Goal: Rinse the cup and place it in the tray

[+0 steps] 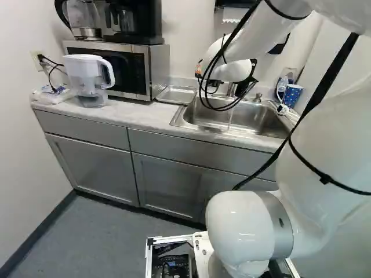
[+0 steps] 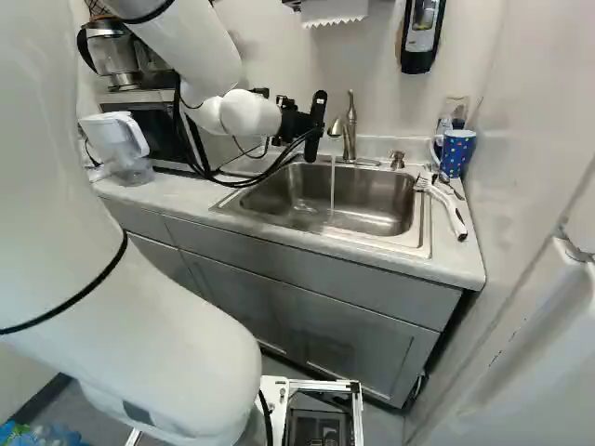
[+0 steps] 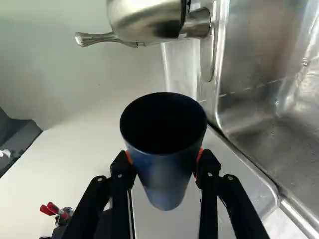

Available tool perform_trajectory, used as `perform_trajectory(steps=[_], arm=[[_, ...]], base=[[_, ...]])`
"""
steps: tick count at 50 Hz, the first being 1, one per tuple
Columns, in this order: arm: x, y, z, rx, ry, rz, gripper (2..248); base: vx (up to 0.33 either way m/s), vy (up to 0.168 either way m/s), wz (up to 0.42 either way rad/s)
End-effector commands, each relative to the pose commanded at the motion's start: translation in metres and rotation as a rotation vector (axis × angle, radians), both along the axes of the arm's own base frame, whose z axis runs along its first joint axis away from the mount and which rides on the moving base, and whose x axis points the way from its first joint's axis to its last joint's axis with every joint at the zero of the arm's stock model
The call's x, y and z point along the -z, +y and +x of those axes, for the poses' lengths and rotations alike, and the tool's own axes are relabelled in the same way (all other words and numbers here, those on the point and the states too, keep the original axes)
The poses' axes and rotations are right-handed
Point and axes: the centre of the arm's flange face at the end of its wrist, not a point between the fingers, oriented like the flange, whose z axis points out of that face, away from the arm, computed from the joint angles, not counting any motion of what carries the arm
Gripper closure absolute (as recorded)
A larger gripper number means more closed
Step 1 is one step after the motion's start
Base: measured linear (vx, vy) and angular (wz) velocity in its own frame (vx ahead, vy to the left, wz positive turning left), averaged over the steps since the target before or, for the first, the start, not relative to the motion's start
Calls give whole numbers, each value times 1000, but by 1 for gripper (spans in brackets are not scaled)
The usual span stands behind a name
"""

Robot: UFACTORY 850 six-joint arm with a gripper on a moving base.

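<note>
In the right base view my gripper (image 2: 305, 123) is at the end of the arm, left of the faucet (image 2: 345, 135) and above the sink's (image 2: 271, 199) back left part. The wrist view shows the gripper (image 3: 165, 167) shut on a dark blue cup (image 3: 167, 174), one orange-padded finger against each side. The cup's round mouth faces the camera; its inside looks dark. A thin stream of water (image 2: 332, 186) falls from the faucet into the sink. The metal tray (image 1: 175, 94) lies on the counter between microwave and sink; its surface also shows beyond the cup in the wrist view.
A microwave (image 1: 119, 66) with a coffee maker (image 1: 134, 20) on top stands left of the tray, a water pitcher (image 1: 90, 75) before it. Right of the sink are a dotted blue mug (image 2: 456, 151) and a white-handled brush (image 2: 446, 206). A soap dispenser (image 2: 421, 35) hangs on the wall.
</note>
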Motion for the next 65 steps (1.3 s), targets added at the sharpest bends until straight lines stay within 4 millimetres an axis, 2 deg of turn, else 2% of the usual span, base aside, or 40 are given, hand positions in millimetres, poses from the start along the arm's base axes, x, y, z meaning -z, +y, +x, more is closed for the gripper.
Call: perform_trajectory(steps=[21, 65], arm=[[0, 0, 0, -4, 2, -17, 125], [0, 0, 0, -117, 44, -445, 125]], base=[[0, 0, 0], [0, 0, 0]])
